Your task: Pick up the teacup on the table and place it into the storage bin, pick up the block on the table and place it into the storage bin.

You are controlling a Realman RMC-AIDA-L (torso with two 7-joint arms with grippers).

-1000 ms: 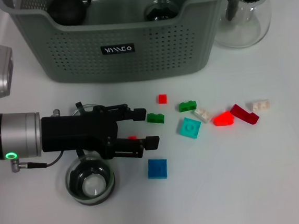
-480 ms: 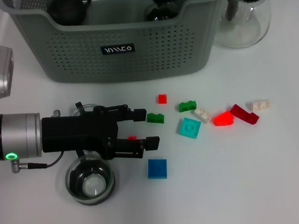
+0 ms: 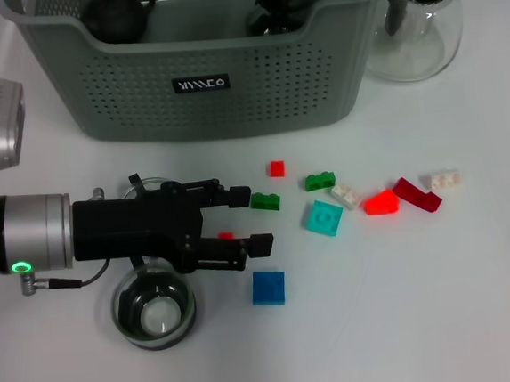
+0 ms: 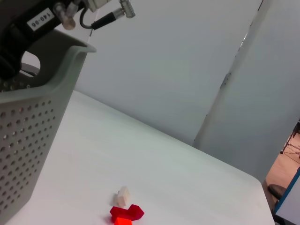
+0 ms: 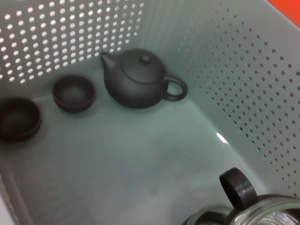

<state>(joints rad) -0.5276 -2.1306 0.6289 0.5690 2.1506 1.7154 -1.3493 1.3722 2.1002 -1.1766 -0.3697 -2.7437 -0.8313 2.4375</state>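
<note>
The left gripper (image 3: 244, 217) is held open over the table (image 3: 425, 301); inside the storage bin (image 5: 243, 70), two cups (image 5: 73, 93) are shown only by the right wrist view.

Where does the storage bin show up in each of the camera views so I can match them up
Head view: the storage bin fills the top, behind the left gripper.
Left wrist view: only its perforated corner shows at the left edge.
Right wrist view: its inside fills the picture, holding a dark teapot and two small dark cups.
Shared landmark: the bin's hole-perforated wall.
</note>
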